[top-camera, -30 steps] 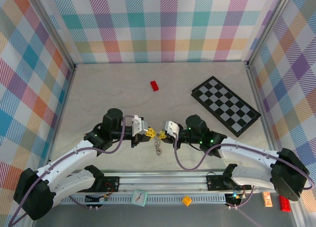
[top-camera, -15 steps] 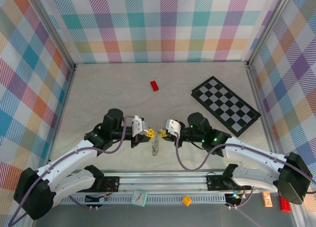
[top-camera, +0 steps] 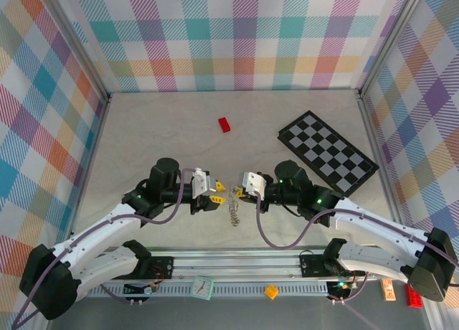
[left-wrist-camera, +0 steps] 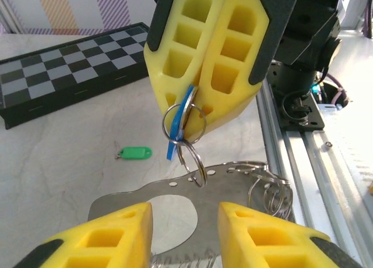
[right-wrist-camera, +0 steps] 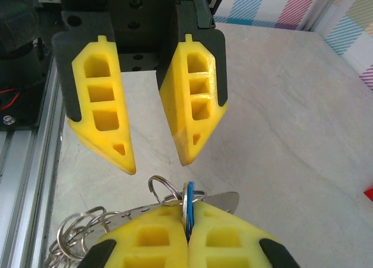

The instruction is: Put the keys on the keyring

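Note:
My right gripper (right-wrist-camera: 187,221) is shut on the blue-headed key (right-wrist-camera: 188,204), which carries small split rings. One of those rings passes through a hole in the keyring (left-wrist-camera: 233,189), a flat silvery loop with a jagged edge, so the keyring hangs below that gripper (top-camera: 237,194). My left gripper (left-wrist-camera: 185,230) faces it, open, with the keyring (top-camera: 233,212) just beyond its fingertips and nothing between them. The green-headed key (left-wrist-camera: 133,154) lies flat on the table beyond the keyring. In the right wrist view the left gripper (right-wrist-camera: 157,163) stands open just above the blue key.
A black-and-white chequered board (top-camera: 328,153) lies at the right rear and a small red brick (top-camera: 225,124) at the middle rear. A bunch of extra split rings (left-wrist-camera: 269,189) hangs on the keyring. The aluminium rail (top-camera: 237,262) runs along the near edge.
The left gripper has opened and drawn slightly back from the right one. The right gripper has shifted a little right, and the keyring now hangs from it alone.

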Robot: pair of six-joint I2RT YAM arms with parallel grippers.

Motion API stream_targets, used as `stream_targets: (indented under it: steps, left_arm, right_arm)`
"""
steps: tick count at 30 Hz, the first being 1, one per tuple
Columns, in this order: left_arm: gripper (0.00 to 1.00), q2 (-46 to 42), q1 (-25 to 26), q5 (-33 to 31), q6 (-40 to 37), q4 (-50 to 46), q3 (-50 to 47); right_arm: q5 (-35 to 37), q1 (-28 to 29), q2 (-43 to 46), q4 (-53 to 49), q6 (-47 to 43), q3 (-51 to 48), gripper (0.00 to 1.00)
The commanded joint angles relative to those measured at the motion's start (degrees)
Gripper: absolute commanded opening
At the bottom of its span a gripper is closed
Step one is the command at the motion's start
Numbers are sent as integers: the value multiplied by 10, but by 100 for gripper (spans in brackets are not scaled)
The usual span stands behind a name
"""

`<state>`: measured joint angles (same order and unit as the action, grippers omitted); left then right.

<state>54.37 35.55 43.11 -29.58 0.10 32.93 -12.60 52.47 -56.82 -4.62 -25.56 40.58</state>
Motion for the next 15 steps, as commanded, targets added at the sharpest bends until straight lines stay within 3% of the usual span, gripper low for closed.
stream_targets:
  steps: [1,5,9,12,15]
  left_arm:
    - [36,-30,1,-14,6,4,18]
    - [37,-59,1,-52,25,-11,32]
    - [37,-93,1,-141,67,-23,46]
    - [37,-124,1,-284,117,-1,45]
    - [48,-156,0,-447,157,24,36]
  right_arm:
    - [3,-1,3,-10,-14,30,0]
    - [-2,-1,-9,-18,-14,47,0]
    - [-19,-1,-35,-1,-8,64,0]
    - [-43,0,-66,22,10,84,0]
    - [-67,10,-105,63,34,103,0]
